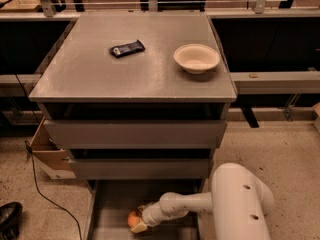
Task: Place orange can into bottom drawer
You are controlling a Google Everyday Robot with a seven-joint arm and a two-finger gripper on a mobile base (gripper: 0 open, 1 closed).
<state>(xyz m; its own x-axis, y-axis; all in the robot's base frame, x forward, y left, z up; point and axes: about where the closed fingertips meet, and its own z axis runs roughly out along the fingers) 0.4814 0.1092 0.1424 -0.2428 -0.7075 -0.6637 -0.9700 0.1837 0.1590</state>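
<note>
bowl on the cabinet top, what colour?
Cream-white bowl, camera view. Gripper is down in the bottom drawer, at the orange can.

The gripper (pixel 139 225) is low in the bottom drawer (pixel 107 209), right at the orange can (pixel 132 218), covering the can's right side. The drawer's front is cut off by the lower edge, its back hidden under the 2 drawers (pixel 135 134) above, and its right wall behind the arm (pixel 187 205). The print on the snack bar (pixel 127 48) on the desk (pixel 100 79) is too small to read. A black shoe (pixel 9 218) is cut by the left edge.
</note>
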